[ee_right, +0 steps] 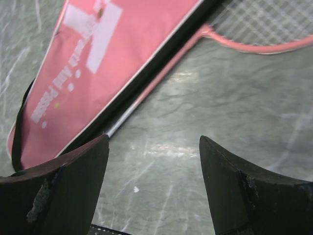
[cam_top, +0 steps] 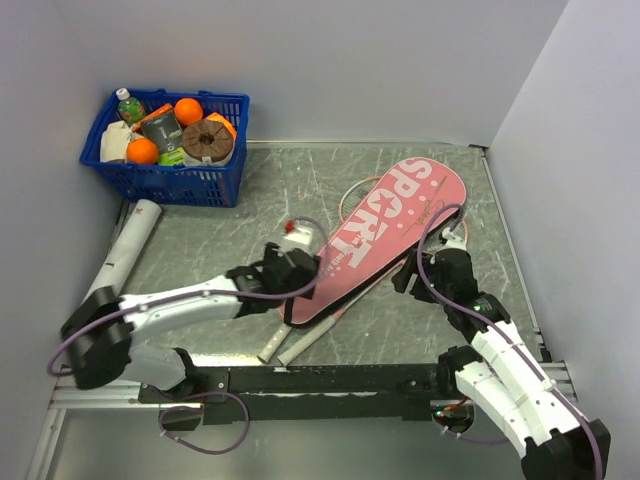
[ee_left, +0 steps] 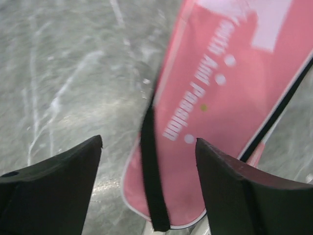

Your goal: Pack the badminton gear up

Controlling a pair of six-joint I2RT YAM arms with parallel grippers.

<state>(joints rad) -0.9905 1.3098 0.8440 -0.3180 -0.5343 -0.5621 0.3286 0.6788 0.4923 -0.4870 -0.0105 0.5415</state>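
My left gripper (cam_top: pixel 293 266) hangs unclenched over the near end of the pink racket bag (cam_top: pixel 392 232). My right gripper (cam_top: pixel 441 262) is spread empty beside its right edge. The rackets (cam_top: pixel 305 340) lie beneath the bag, unpacked. Next, I judge, I must grasp the bag's mouth.

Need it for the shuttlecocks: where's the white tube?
Top view: the white tube lies along the left edge of the table, just below the blue basket.
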